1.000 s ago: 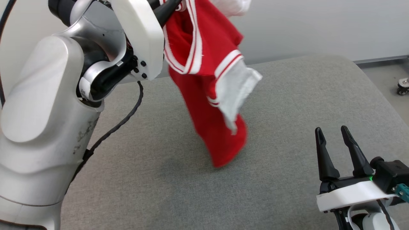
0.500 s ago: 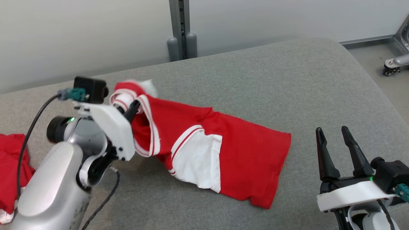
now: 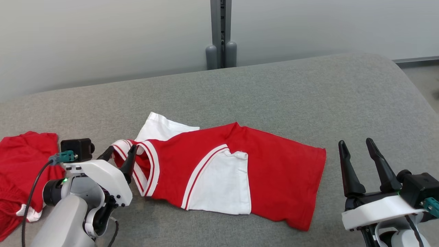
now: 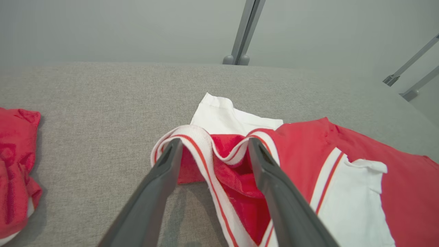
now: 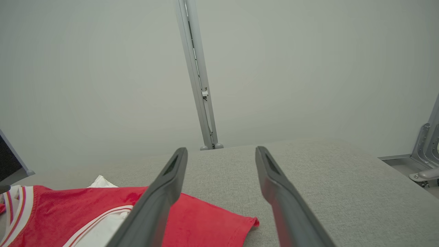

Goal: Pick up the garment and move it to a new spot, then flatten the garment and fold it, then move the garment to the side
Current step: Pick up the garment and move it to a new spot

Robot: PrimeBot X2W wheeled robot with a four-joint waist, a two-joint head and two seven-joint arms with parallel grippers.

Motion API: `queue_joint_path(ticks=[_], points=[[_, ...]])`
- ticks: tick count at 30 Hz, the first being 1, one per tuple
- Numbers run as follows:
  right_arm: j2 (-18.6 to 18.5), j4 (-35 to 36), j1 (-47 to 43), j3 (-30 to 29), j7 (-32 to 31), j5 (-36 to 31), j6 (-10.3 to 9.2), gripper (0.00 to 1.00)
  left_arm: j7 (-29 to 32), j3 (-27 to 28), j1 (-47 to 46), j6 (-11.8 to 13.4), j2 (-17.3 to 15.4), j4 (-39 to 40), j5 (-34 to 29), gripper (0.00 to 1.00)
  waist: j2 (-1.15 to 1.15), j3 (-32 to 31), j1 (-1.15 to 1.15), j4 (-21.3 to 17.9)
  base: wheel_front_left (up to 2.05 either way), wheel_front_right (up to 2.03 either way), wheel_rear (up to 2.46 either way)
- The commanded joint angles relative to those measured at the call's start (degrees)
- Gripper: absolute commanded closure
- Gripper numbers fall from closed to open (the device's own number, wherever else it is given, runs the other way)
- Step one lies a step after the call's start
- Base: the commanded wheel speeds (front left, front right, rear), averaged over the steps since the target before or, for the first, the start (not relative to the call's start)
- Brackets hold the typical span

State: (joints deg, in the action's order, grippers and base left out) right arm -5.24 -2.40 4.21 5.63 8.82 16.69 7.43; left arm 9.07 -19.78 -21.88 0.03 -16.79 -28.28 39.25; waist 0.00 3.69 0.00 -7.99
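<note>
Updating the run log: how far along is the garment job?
Not done yet: the garment lies only partly spread on the grey padded surface. In hand: nothing gripped; the left gripper stands open astride the collar, the right gripper open, clear of the hem. Left: flattening, since the white sleeve is folded over and the collar bunched; then folding and moving aside.

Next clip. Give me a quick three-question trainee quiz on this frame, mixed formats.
1. True or false: the left tool is shut on the collar of the jersey.
2. Fill in: the jaws of the right tool stand ___.
3. The other red garment lies: A) on the robot's left of the jersey; B) on the jersey; C) beside the right tool.
Key: 1 false, jaws apart; 2 open; 3 A.
</note>
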Motion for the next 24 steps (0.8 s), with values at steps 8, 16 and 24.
queue_joint_path(ticks=[8,16,24], points=[[-1.42,1.28,-1.62,-1.36,-1.21,-0.33,0.11,0.00,-7.51,-0.43,-0.43,0.71,-0.54,3.67,-3.70,0.00,0.00,-2.19,0.00,3.36,0.00,0.00,0.00],[-1.71,3.30,-3.36,-3.91,-1.78,-0.21,0.11,0.00,-12.75,0.04,5.13,5.75,-2.10,14.73,-7.46,0.00,0.00,-3.25,0.00,4.45,0.00,0.00,0.00],[-1.41,5.00,-5.31,-6.19,-1.26,0.18,0.11,0.00,-17.39,0.97,12.72,10.47,-2.82,24.73,-9.80,0.00,0.00,-3.16,0.00,5.31,0.00,0.00,0.00]])
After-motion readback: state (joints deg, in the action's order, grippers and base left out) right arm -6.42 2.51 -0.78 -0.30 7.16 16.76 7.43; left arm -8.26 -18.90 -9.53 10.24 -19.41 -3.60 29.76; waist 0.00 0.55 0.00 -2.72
